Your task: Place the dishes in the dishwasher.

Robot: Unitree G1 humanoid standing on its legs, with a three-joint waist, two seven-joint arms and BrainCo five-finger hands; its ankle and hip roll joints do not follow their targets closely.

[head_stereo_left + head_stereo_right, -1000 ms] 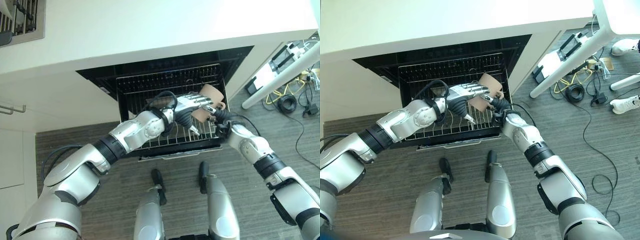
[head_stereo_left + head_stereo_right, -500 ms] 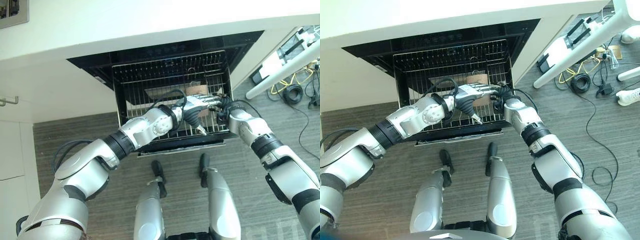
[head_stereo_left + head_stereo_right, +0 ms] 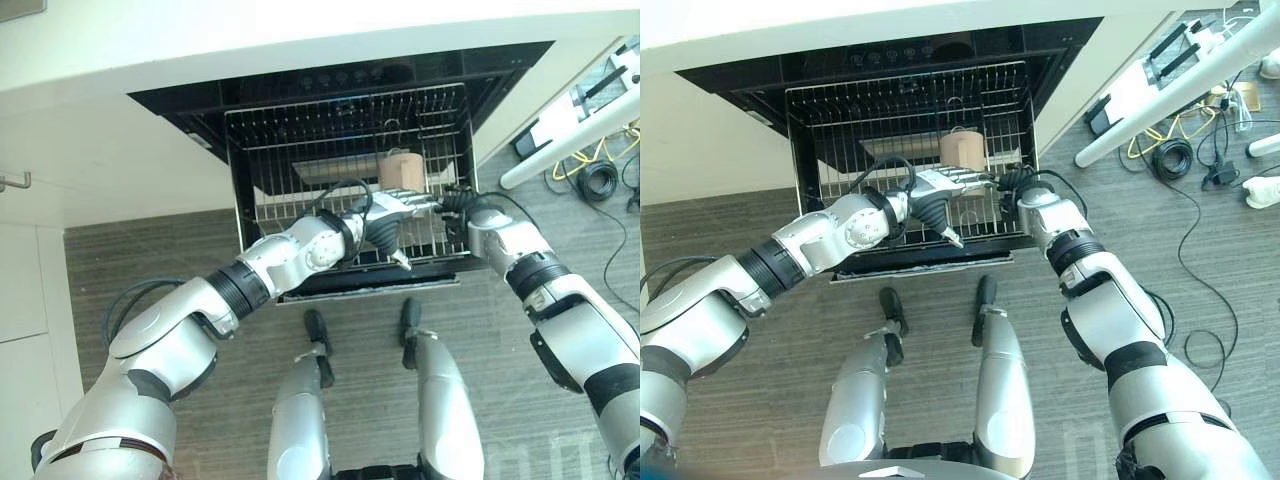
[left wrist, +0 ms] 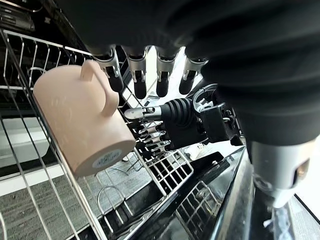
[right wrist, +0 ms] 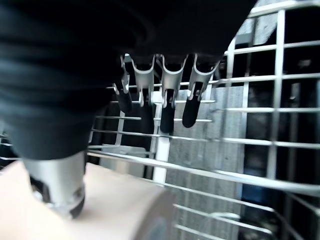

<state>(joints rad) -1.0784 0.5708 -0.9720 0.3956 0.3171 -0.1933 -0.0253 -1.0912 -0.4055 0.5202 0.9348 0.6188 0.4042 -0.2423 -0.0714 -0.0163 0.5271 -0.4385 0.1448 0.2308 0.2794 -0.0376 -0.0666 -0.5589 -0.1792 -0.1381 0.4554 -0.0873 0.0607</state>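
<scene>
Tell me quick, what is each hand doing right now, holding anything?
Left hand: open, fingers straight beside the pink mug in the rack, holding nothing.
Right hand: open, fingers relaxed over the rack wires, holding nothing.

Mug (image 3: 402,170) now released, lying on its side in rack (image 3: 270,150).

1. The right hand (image 3: 1008,181) is mostly visible beside the left hand (image 3: 940,185).
2. The mug (image 5: 100,200) is blurred and cut by the picture edge in the right wrist view.
3. The rack (image 3: 270,190) back lies in shadow.
</scene>
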